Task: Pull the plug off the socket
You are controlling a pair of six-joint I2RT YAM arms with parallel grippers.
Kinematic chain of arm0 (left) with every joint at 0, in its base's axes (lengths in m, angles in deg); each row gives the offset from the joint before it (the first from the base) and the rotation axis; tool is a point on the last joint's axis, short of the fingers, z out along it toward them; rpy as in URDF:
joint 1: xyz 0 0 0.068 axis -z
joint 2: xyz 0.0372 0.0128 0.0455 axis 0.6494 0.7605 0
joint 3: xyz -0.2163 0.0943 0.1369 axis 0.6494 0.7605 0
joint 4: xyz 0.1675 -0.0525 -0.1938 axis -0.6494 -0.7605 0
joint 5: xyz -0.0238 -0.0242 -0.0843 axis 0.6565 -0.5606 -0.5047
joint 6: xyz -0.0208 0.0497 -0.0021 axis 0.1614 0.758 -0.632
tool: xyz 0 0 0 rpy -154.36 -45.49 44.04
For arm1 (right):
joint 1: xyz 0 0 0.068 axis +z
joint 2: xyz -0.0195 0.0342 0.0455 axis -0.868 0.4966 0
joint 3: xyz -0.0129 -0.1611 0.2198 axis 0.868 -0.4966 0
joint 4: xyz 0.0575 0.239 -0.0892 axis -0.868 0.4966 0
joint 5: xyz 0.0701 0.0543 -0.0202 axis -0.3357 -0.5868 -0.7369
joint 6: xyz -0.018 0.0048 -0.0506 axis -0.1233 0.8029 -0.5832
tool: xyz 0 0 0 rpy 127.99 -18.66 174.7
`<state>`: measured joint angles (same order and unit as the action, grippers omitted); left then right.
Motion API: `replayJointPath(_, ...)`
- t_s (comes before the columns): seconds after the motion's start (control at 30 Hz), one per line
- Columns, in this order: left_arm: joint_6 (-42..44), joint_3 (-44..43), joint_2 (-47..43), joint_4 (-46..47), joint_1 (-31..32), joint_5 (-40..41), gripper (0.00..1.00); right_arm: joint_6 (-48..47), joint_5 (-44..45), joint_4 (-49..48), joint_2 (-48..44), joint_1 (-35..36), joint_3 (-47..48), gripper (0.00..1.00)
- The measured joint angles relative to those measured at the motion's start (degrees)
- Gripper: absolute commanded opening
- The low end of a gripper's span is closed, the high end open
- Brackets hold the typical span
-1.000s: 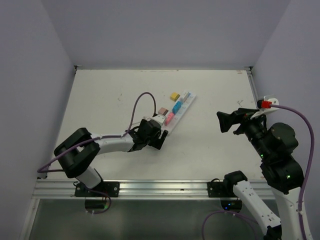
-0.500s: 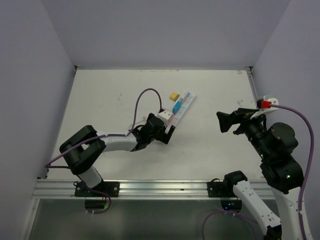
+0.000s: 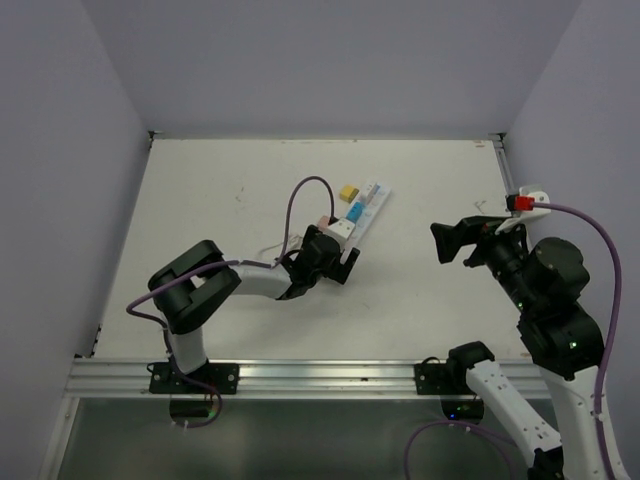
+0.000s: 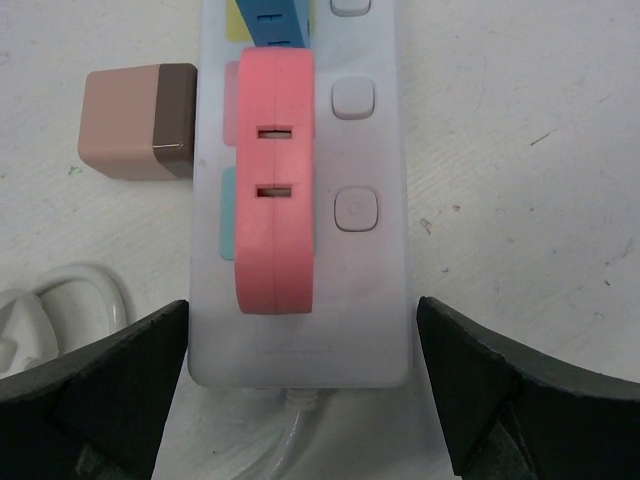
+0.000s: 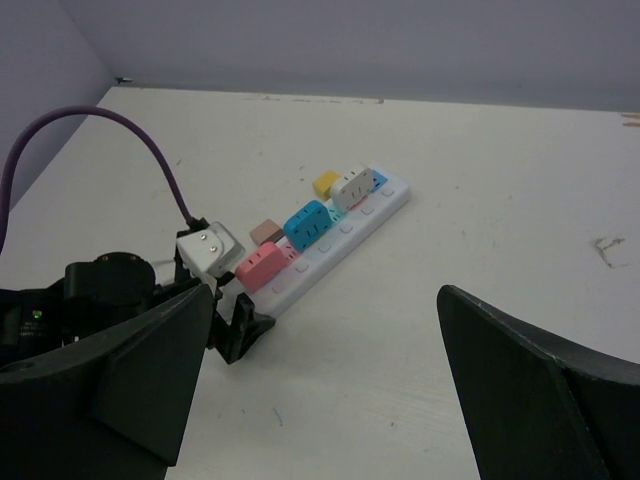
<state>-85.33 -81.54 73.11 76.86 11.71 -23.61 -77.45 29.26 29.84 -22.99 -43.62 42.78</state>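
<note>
White table (image 3: 450,180), left end effector (image 4: 300,310) apart astride socket (image 4: 370,300), far end cropped, pink plug (image 4: 275,180) seated, right end effector (image 5: 322,300) apart

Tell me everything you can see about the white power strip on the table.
The power strip is long, narrow and white, plastic by its look, lying flat and diagonal on the table. Square buttons run along one side. A pink plug sits nearest its cord end, then a blue plug and a white plug. A white cord leaves the end, which lies between the open left gripper's fingers.
</note>
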Motion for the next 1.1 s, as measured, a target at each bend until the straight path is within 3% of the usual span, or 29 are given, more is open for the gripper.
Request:
replayJointPath(0.37, -1.36, 0.0, 0.59, 2.1, 0.0, 2.29, 0.92, 0.02, 0.0, 0.26, -0.13, 0.0, 0.0, 0.99)
replayJointPath(0.57, -1.88, -0.04, 2.14, 2.8, 0.0, 1.88, 0.82, 0.07, 0.07, 0.24, -0.09, 0.0, -0.09, 0.99)
replayJointPath(0.67, -2.08, -0.07, 2.29, 3.19, 0.0, 1.95, 0.72, 0.28, 0.2, 0.26, 0.07, 0.0, -0.2, 0.99)
replayJointPath(0.8, -2.36, -0.04, 2.38, 3.61, 0.0, 1.92, 0.48, 1.6, 2.89, 0.31, 1.18, 0.02, -0.55, 0.99)
replayJointPath(0.93, -2.51, 0.0, 2.4, 3.72, 0.02, 1.9, 0.3, 4.59, 6.56, 0.22, 3.39, 0.02, -2.14, 0.99)
replayJointPath(1.1, -2.51, 0.37, 2.4, 4.33, 0.07, 1.62, 0.03, 8.61, 7.61, -0.9, 10.16, 0.02, -4.24, 0.99)
